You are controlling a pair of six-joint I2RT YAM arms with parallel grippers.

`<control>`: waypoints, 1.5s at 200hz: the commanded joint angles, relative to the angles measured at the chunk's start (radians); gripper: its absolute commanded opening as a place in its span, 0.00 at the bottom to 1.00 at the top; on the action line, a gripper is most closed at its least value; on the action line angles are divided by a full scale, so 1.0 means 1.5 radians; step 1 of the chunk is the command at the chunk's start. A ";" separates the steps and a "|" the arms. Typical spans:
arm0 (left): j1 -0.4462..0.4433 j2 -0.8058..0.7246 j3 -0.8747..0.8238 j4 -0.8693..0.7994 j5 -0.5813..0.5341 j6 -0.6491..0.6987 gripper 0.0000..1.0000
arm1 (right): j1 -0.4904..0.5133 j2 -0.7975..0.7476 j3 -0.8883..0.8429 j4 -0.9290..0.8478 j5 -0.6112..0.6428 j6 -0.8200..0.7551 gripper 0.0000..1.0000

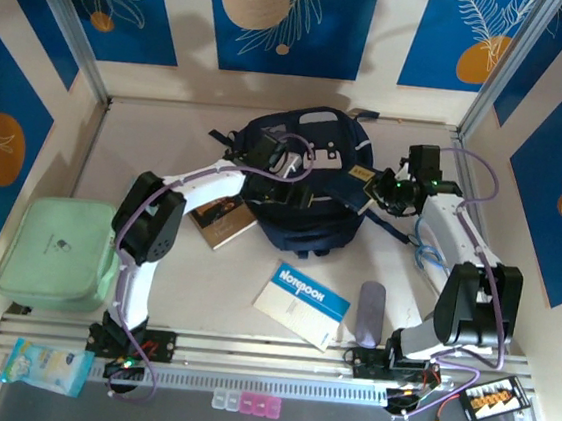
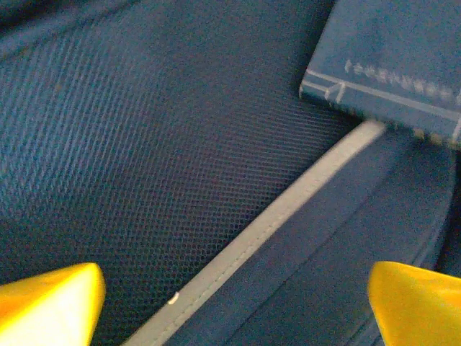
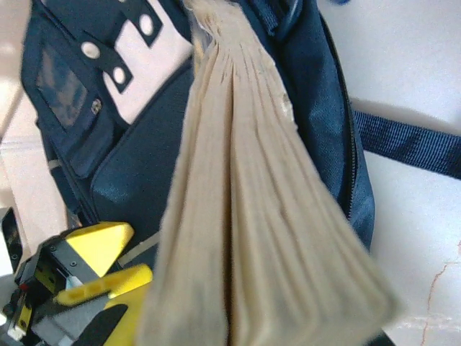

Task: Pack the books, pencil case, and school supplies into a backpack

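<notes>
1. The right arm [image 1: 463, 245], at the right of the frame, has white links, bulky black joints, a looping purple cable [image 1: 487, 180] and a thin blue wire [image 1: 423, 252].
2. The left arm [image 1: 132, 290], lower left, has matching colours.
3. The left gripper's fingers [image 2: 47, 303] are bright yellow wedges.

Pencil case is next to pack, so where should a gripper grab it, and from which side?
Grip the grey pencil case across its narrow middle, coming straight down from above. It lies flat on the table beside the notebook, with its long axis running near to far, so close across its short width.
</notes>
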 commanded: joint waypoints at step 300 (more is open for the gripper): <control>-0.062 0.076 0.270 -0.219 -0.018 0.518 0.06 | -0.174 -0.236 -0.079 -0.028 -0.052 0.068 0.09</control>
